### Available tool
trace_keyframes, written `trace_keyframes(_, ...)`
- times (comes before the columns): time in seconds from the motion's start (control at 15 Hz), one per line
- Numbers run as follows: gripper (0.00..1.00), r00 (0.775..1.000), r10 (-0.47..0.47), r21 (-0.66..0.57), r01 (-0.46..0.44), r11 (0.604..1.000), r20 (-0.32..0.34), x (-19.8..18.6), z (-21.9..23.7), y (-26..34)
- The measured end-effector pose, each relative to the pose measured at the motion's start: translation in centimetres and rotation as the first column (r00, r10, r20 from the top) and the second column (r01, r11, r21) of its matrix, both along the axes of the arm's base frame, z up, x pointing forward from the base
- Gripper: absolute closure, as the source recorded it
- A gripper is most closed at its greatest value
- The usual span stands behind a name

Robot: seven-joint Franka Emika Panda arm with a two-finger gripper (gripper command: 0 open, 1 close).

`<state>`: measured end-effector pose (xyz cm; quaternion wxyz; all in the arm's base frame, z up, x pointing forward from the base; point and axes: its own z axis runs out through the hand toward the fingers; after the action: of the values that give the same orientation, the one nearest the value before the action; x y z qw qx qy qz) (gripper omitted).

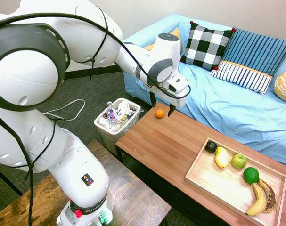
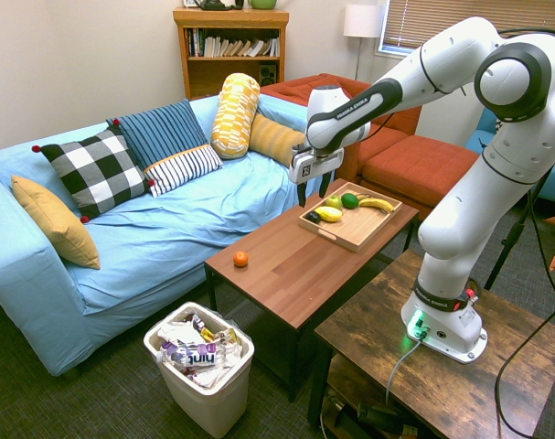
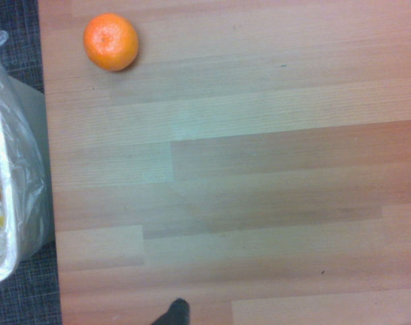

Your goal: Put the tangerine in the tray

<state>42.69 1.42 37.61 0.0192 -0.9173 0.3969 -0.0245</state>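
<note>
Landmark: the tray (image 1: 237,181). We find the tangerine (image 1: 159,113) well apart from it, on the same desk (image 1: 152,141), near the end by the wastebasket (image 1: 117,118). Our tool (image 1: 162,104), fingers wide apart and holding nothing, hangs above the desk, higher than the tangerine. Beyond the tray's long side, a blue-covered sofa (image 1: 199,89).

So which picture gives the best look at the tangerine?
The wrist view: the tangerine looks largest there, whole and uncovered. The first exterior view shows it small, near the open gripper; the second, small on the coffee table.
</note>
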Motion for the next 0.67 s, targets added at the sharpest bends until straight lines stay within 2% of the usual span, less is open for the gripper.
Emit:
trace_keyframes(0.13, 0.00, 1.000, 0.002, -0.004, -0.002, 1.000, -0.006, 0.1, -0.2, 0.1)
trace_keyframes(0.33, 0.00, 1.000, -0.010, -0.006, 0.010, 1.000, 0.024, 1.5, -0.6, 2.0)
trace_keyframes(0.67, 0.00, 0.999, -0.016, -0.007, 0.016, 1.000, 0.042, 7.2, -4.9, 8.4)
